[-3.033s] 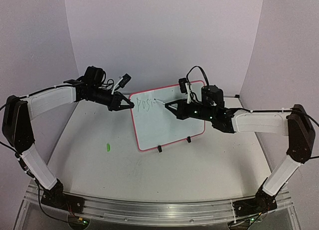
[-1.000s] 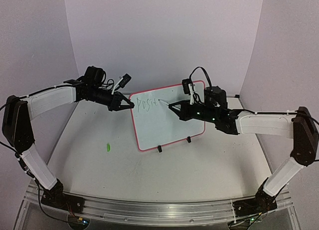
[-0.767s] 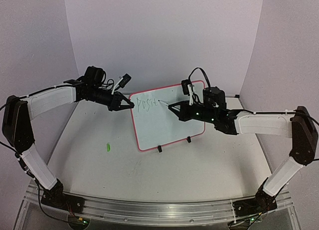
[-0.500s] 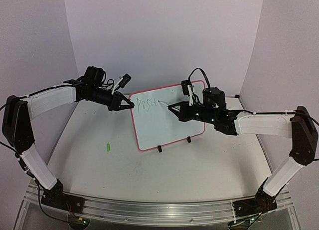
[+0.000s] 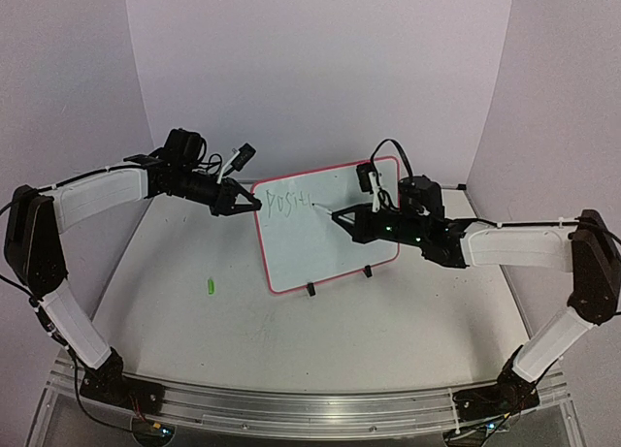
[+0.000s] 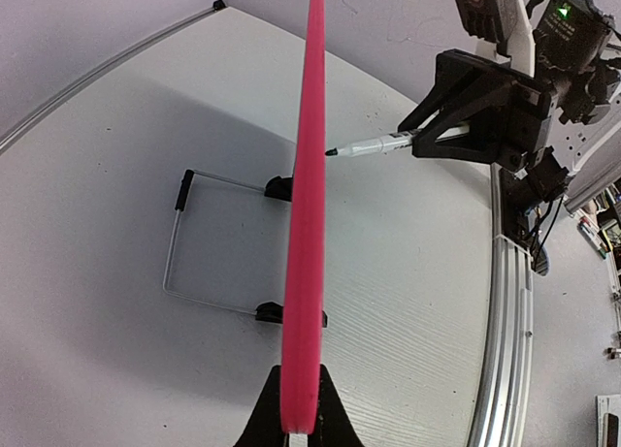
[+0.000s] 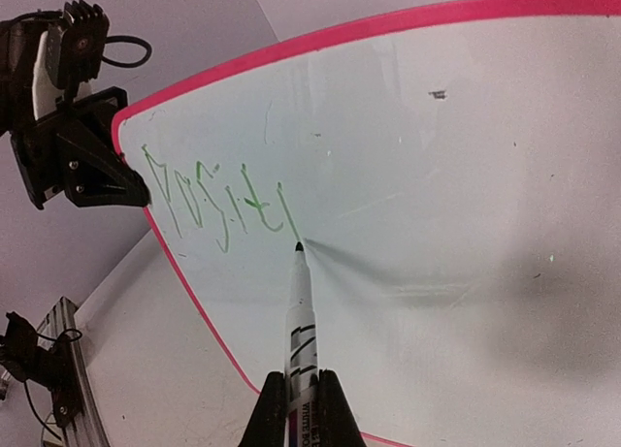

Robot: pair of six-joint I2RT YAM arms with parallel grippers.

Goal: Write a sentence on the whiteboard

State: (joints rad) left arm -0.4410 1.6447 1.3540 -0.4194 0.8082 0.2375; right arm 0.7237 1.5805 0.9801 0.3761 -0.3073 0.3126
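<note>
Rightward since earlier: right gripper (image 5: 337, 214), clenched on marker (image 7: 299, 306), adds letters; sentence (image 7: 209, 203) reads roughly POSITI. Opposite, left gripper (image 5: 253, 203) clamps rim of upright whiteboard (image 5: 320, 248) on table (image 5: 194, 316). Writing underway; next stroke wants light, steady tip contact.

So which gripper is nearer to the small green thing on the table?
Left. The left gripper, clamping the whiteboard edge, is behind and right of the green thing; the right gripper, holding the marker, is farther right, in front of the board.

Marker (image 7: 301, 311) against whiteboard (image 7: 466, 175), right of sentence (image 7: 213, 207)
</note>
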